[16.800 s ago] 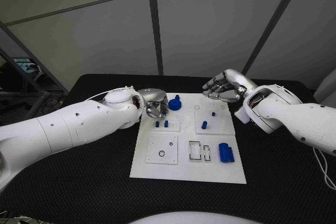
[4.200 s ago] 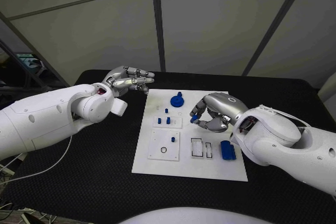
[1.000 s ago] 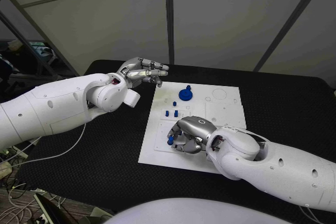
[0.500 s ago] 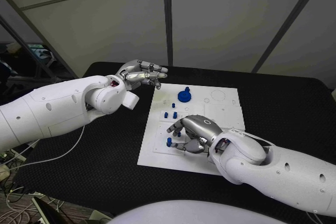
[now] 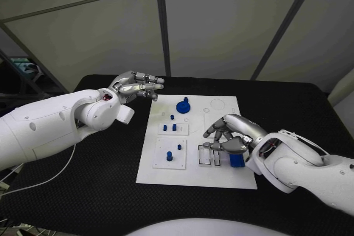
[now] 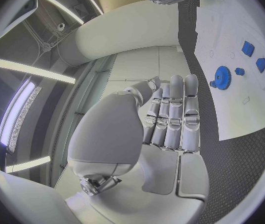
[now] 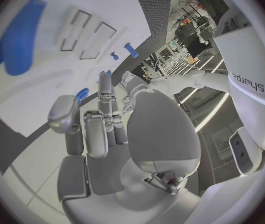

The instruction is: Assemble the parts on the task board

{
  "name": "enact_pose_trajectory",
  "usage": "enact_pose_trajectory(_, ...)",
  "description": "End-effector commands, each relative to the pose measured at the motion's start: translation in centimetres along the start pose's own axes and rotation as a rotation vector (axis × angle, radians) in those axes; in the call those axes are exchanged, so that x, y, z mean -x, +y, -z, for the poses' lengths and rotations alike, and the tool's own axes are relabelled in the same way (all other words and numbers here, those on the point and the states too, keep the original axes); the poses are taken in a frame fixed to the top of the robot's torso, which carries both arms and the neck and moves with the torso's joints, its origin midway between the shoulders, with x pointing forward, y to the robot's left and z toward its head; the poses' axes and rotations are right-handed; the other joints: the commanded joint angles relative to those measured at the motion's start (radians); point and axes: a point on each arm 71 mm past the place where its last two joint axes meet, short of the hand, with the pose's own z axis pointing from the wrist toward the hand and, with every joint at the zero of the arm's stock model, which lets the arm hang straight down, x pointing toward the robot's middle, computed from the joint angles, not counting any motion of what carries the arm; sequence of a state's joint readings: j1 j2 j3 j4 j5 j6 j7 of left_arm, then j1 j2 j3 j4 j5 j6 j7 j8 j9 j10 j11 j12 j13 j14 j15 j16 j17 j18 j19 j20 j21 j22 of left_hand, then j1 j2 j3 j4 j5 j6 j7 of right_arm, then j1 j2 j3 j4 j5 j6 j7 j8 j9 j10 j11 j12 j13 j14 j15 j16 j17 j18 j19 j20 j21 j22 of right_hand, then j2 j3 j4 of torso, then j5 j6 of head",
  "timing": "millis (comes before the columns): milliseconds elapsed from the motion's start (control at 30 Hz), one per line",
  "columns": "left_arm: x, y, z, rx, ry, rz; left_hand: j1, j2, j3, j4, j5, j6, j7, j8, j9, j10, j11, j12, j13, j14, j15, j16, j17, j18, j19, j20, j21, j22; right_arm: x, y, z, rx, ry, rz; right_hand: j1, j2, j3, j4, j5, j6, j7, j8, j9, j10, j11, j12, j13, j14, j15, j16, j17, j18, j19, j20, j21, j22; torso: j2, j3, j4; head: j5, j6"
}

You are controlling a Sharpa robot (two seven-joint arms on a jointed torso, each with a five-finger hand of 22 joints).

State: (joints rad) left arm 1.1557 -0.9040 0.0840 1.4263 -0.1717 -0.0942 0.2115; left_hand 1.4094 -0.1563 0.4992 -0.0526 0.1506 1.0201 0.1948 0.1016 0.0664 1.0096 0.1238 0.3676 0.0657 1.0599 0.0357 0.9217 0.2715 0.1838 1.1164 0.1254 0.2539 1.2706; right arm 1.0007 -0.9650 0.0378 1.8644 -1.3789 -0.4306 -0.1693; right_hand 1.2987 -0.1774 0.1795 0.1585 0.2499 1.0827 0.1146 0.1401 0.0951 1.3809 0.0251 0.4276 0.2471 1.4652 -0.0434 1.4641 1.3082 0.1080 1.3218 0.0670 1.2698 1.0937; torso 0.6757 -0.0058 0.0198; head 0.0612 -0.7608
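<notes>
The white task board lies mid-table. A blue peg stands in its near-left square plate. Two small blue pegs stand in the plate beyond it, and a blue gear sits at the far end. A blue block lies at the near right beside two rectangular slots. My right hand hovers over the board's right side just beyond the block, fingers apart and empty. My left hand hangs off the board's far-left corner, holding nothing. The left wrist view shows the gear; the right wrist view shows the block.
The black table surrounds the board, with bare room at the near left and near right. My left forearm lies over the table's left side. A white cable trails across the near-left table.
My right hand has let go of the blue peg, which now stands in the near-left plate, and has moved right across the board. The left hand has risen and moved off the board.
</notes>
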Motion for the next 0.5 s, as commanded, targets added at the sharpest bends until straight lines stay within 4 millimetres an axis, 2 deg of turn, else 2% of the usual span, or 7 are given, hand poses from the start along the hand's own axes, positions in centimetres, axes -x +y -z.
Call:
enact_pose_trajectory(33,0.0,-0.1,0.1,0.0,0.008,0.005,0.0,0.001,-0.001,-0.003,0.002,-0.002,0.002,0.005,0.0,-0.007,0.002,0.007,0.0,-0.004,0.004,-0.005,-0.001,-0.006,-0.006,0.001,0.0,0.001,0.6,-1.4,1.1,-0.106,0.034,-0.091,-0.001,0.01,-0.04,0.003,0.01,0.0,-0.013,0.017,0.007,0.011,-0.011,0.29,0.313,0.076,-0.011,0.019,0.087,-0.013,0.016,-0.01,0.017,0.024,-0.003,-0.0058,-0.0123,-0.026,0.006)
enact_pose_trajectory(100,0.0,-0.1,0.1,0.0,0.007,0.005,-0.001,0.001,-0.001,-0.003,0.002,-0.002,0.002,0.005,0.0,-0.007,0.002,0.007,0.0,-0.004,0.004,-0.005,-0.001,-0.006,-0.006,0.001,0.0,0.001,1.4,-2.2,1.8,-0.126,0.01,-0.057,0.003,0.021,-0.074,0.009,0.013,0.009,-0.019,0.036,0.018,0.015,-0.018,0.552,0.604,0.08,-0.015,0.035,0.114,-0.016,0.025,-0.014,0.029,0.041,-0.004,-0.0057,-0.0161,-0.046,0.005)
enact_pose_trajectory(133,0.0,-0.1,0.1,0.0,0.008,0.005,-0.004,0.0,-0.003,-0.003,0.002,-0.002,0.002,0.006,0.0,-0.007,0.002,0.008,0.0,-0.004,0.005,-0.004,-0.001,-0.006,-0.007,0.002,0.0,0.001,1.7,-2.6,2.2,-0.14,-0.002,-0.041,0.004,0.037,-0.096,0.02,0.016,0.019,-0.022,0.053,0.027,0.011,-0.02,0.665,0.733,0.081,-0.006,0.042,0.127,-0.014,0.029,-0.021,0.035,0.051,-0.004,-0.0063,-0.0177,-0.055,0.007)
enact_pose_trajectory(167,0.0,-0.1,0.1,0.0,0.009,0.005,-0.004,0.0,-0.003,-0.003,0.002,-0.002,0.002,0.006,0.0,-0.008,0.002,0.008,0.0,-0.004,0.005,-0.004,-0.001,-0.006,-0.007,0.002,0.0,0.001,2.0,-2.9,2.5,-0.153,-0.014,-0.026,0.001,0.035,-0.111,0.026,0.017,0.015,-0.018,0.057,0.03,0.015,-0.019,0.722,0.802,0.083,-0.013,0.048,0.138,-0.019,0.031,-0.014,0.039,0.056,-0.004,-0.0072,-0.0191,-0.06,0.008)
enact_pose_trajectory(333,-0.2,-0.2,0.2,-0.002,0.013,0.006,-0.007,0.0,-0.004,-0.002,0.002,-0.002,0.002,0.006,0.0,-0.008,0.002,0.008,0.0,-0.004,0.005,-0.004,-0.001,-0.007,-0.007,0.002,-0.001,0.001,2.9,-4.0,3.6,-0.216,-0.052,0.038,-0.003,0.038,-0.153,0.047,0.037,0.008,-0.023,0.072,0.039,0.03,-0.014,0.827,0.934,0.086,-0.013,0.059,0.159,-0.021,0.036,-0.013,0.046,0.069,-0.006,-0.0088,-0.0256,-0.082,0.008)
enact_pose_trajectory(400,-0.2,-0.2,0.2,-0.003,0.013,0.006,-0.007,0.0,-0.004,-0.002,0.002,-0.002,0.002,0.006,0.0,-0.008,0.002,0.008,0.0,-0.004,0.005,-0.004,-0.001,-0.007,-0.007,0.002,-0.001,0.001,3.0,-4.3,4.0,-0.253,-0.056,0.075,-0.018,0.037,-0.187,0.069,0.076,0.006,-0.025,0.083,0.045,0.041,-0.014,0.868,0.987,0.09,-0.013,0.069,0.179,-0.024,0.041,-0.012,0.054,0.081,-0.008,-0.008,-0.0285,-0.087,0.007)
enact_pose_trajectory(500,-0.2,-0.2,0.2,-0.003,0.014,0.006,-0.007,0.0,-0.004,-0.002,0.002,-0.002,0.002,0.006,0.0,-0.008,0.002,0.008,0.0,-0.004,0.005,-0.004,-0.001,-0.007,-0.007,0.002,-0.001,0.001,2.9,-4.6,4.4,-0.299,-0.047,0.103,-0.03,0.029,-0.227,0.088,0.089,0.002,-0.025,0.091,0.05,0.045,-0.014,0.888,1.015,0.093,-0.012,0.078,0.199,-0.026,0.046,-0.012,0.061,0.092,-0.009,-0.0081,-0.0305,-0.087,0.006)
